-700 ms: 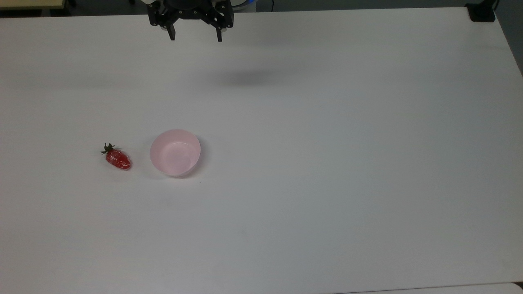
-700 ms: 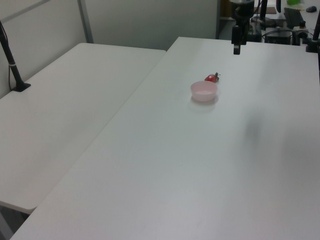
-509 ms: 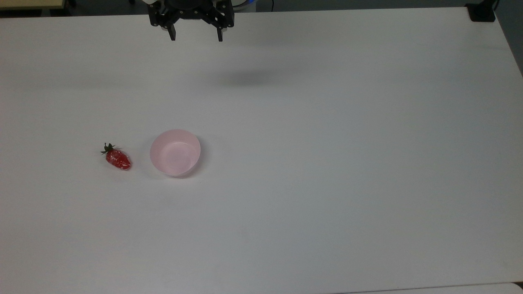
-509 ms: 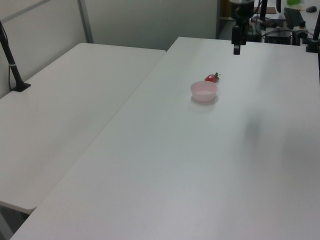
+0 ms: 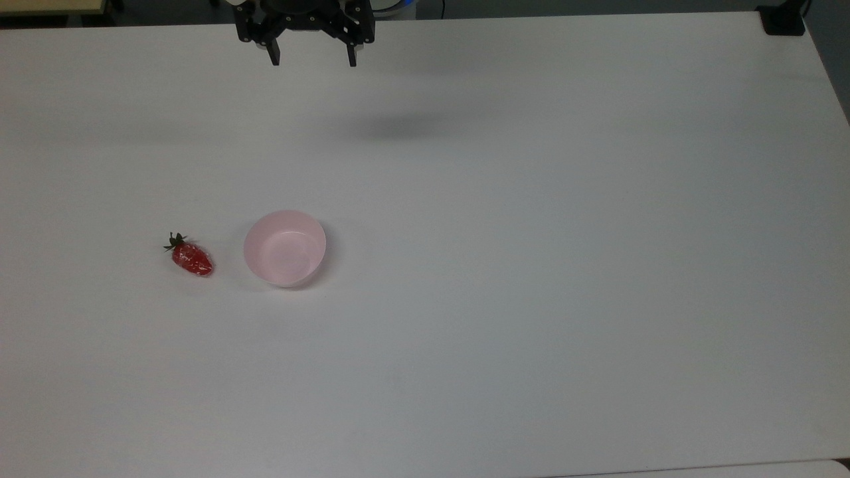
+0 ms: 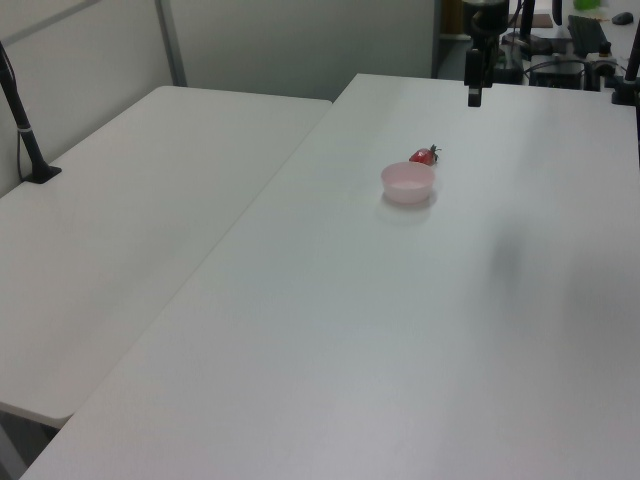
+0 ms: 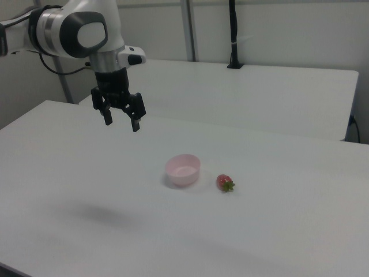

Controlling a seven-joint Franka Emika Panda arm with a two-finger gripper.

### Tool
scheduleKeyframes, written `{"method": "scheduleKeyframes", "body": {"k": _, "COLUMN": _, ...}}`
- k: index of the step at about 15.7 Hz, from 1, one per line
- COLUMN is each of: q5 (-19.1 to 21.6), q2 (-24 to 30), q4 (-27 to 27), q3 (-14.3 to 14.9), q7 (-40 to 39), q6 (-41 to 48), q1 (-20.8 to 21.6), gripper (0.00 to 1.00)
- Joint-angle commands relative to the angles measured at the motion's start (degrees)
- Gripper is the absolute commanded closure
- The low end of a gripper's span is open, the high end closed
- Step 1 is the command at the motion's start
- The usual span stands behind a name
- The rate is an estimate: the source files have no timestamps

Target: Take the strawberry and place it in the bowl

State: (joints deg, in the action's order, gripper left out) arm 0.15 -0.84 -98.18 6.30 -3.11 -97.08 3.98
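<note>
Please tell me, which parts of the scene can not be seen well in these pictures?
- Strawberry: in the left view the bowl stands in front and hides its lower part.
- Gripper: in the top view the upper edge cuts off its body.
- Bowl's far outer wall: hidden by its own rim in the right view.

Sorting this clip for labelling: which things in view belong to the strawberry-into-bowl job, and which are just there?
Part of the job:
- strawberry, lying on the table beside the bowl
- bowl, pink, nothing inside
- gripper, open, holding nothing, raised well away from both

Just there:
- white table they rest on
- second white table alongside
- black post on that second table
</note>
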Motion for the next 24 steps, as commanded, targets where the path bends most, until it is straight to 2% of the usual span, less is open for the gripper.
{"method": "scheduleKeyframes", "body": {"k": 1, "q5": -0.76, "q2": -1.08, "q4": 2.01, "q3": -0.15, "q7": -1.46, "q6": 1.1, "q1": -0.47, "gripper": 0.0}}
{"method": "scheduleKeyframes", "body": {"k": 2, "q5": -0.59, "q2": -2.66, "q4": 4.2, "q3": 0.64, "q7": -2.77, "q6": 1.54, "q1": -0.64, "gripper": 0.0}}
{"method": "scheduleKeyframes", "body": {"k": 6, "q5": 0.38, "q2": -8.98, "q4": 8.78, "q3": 6.69, "q7": -15.06, "q6": 1.99, "q1": -1.61, "gripper": 0.0}}
{"method": "scheduleKeyframes", "body": {"k": 8, "q5": 2.13, "q2": -13.9, "q4": 14.21, "q3": 9.6, "q7": -17.53, "q6": 0.94, "q1": -2.84, "gripper": 0.0}}
{"method": "scheduleKeyframes", "body": {"k": 10, "q5": 4.5, "q2": -17.86, "q4": 16.87, "q3": 11.36, "q7": -17.81, "q6": -1.08, "q1": -4.68, "gripper": 0.0}}
{"method": "scheduleKeyframes", "body": {"k": 13, "q5": 4.43, "q2": -22.61, "q4": 18.55, "q3": 11.54, "q7": -19.03, "q6": -7.57, "q1": -7.41, "gripper": 0.0}}
{"method": "scheduleKeyframes", "body": {"k": 15, "q5": 4.51, "q2": -25.25, "q4": 18.64, "q3": 13.29, "q7": -21.4, "q6": -13.72, "q1": -7.94, "gripper": 0.0}}
{"method": "scheduleKeyframes", "body": {"k": 18, "q5": 4.6, "q2": -29.56, "q4": 18.64, "q3": 13.83, "q7": -23.69, "q6": -20.59, "q1": -8.73, "gripper": 0.0}}
{"method": "scheduleKeyframes", "body": {"k": 24, "q5": 5.22, "q2": -35.53, "q4": 18.72, "q3": 13.92, "q7": -23.26, "q6": -21.31, "q1": -6.01, "gripper": 0.0}}
